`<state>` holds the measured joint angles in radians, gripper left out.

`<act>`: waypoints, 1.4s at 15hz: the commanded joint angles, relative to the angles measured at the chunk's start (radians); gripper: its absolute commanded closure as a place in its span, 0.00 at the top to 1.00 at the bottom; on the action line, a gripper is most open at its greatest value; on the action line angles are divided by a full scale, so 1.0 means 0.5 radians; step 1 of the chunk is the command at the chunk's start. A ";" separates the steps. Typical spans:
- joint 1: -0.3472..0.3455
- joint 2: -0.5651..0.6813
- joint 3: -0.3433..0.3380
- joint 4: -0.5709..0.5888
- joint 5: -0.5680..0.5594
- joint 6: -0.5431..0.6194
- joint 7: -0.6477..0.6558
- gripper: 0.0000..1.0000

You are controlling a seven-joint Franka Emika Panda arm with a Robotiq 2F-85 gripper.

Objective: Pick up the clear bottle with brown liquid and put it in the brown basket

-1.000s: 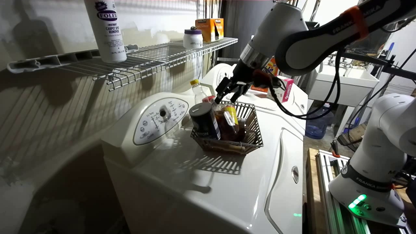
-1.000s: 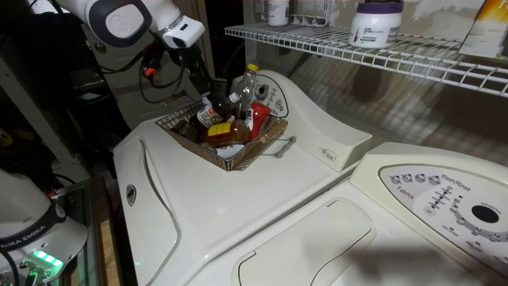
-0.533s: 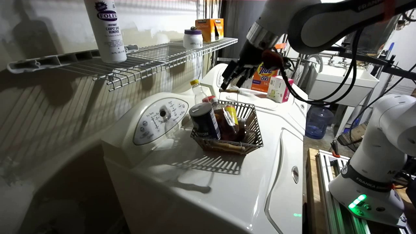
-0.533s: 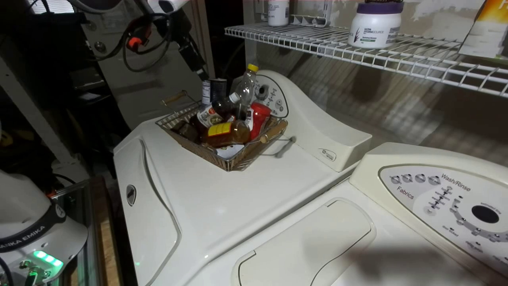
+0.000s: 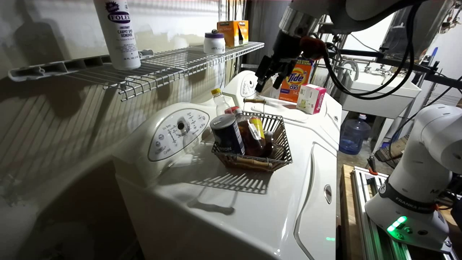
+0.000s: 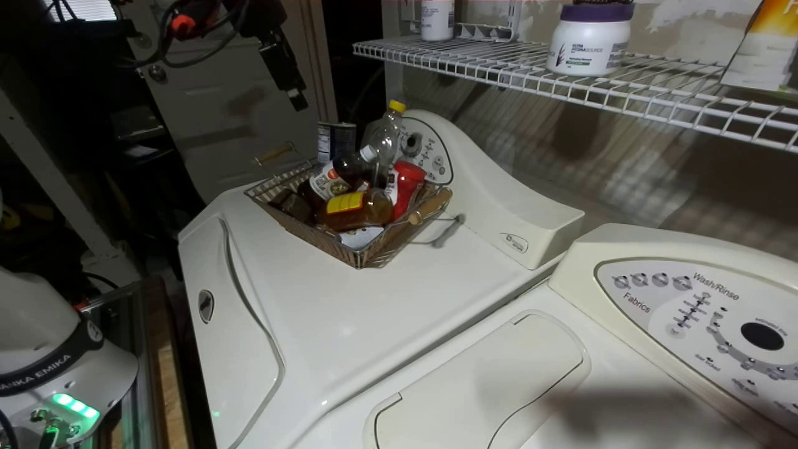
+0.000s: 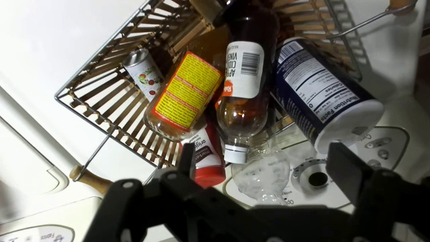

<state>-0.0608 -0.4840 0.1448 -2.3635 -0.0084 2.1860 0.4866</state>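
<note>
As I judge it, the placing is done: the slim clear plastic bottle of amber-brown liquid (image 7: 244, 87), white-capped and pale-labelled, lies in the dark brown rectangular slatted basket (image 6: 312, 237), below the black two-fingered gripper (image 5: 268, 86) and well apart from it. The fingers stand spread, with nothing between them, so only drawing the gripper away seems left.

Below the gripper I count one basket, two pale wooden handles (image 6: 431, 206), one white-capped bottle, one clear yellow-labelled bottle (image 7: 186, 90) (also brown inside, so the label tells them apart), one dark blue cylindrical canister (image 7: 322, 89), one red-and-white container with a red lid (image 7: 206, 151), one small white fruit-printed cylinder (image 7: 144, 75) and one colourless plastic bottle with a yellow cap (image 6: 386, 140). One dark item (image 7: 209, 10), cut off at the wrist view's top edge, I cannot name. Beyond the gripper stand one orange cardboard box (image 5: 296, 85) and one pink-and-white box (image 5: 310, 99).
</note>
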 commanded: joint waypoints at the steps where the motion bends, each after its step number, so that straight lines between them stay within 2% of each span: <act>1: 0.003 0.004 0.015 0.111 -0.011 -0.239 0.025 1.00; 7: 0.022 0.003 0.014 0.177 -0.003 -0.364 0.012 1.00; 9: 0.022 0.001 0.004 0.141 -0.003 -0.306 0.002 1.00; 21: 0.027 0.001 0.005 0.146 -0.002 -0.306 0.001 1.00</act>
<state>-0.0499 -0.4840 0.1494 -2.2925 -0.0084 2.0350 0.4865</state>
